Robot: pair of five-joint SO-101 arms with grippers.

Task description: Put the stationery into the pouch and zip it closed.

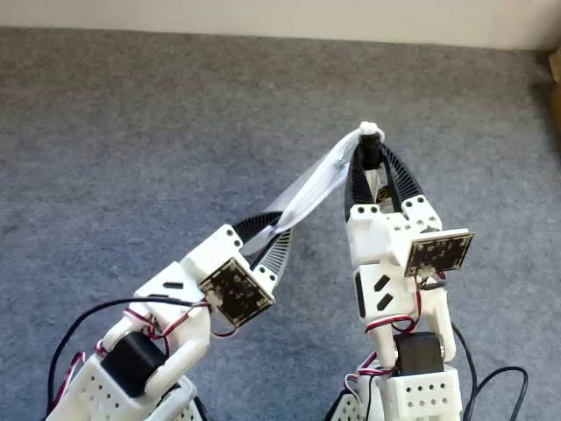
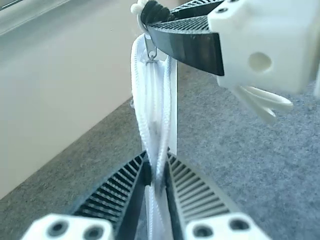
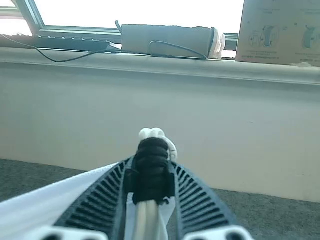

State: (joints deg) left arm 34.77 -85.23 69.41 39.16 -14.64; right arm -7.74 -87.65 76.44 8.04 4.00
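Observation:
A white translucent pouch (image 1: 308,196) hangs stretched in the air between my two grippers, above the grey carpeted table. My left gripper (image 1: 266,239) is shut on the pouch's lower end; in the left wrist view the pouch (image 2: 154,115) runs up from between its fingers (image 2: 157,180). My right gripper (image 1: 368,149) is shut on the black cord zipper pull (image 3: 151,167) at the pouch's far end, with a white knot (image 3: 156,135) poking out past its tips. The metal zipper slider (image 2: 151,52) sits right under the right gripper (image 2: 165,22). No loose stationery is in sight.
The grey carpet (image 1: 131,132) spreads on all sides of the arms. A pale wall (image 3: 225,125) borders the far side, with a window sill carrying a grey roll (image 3: 167,41) and a cardboard box (image 3: 280,30) above it.

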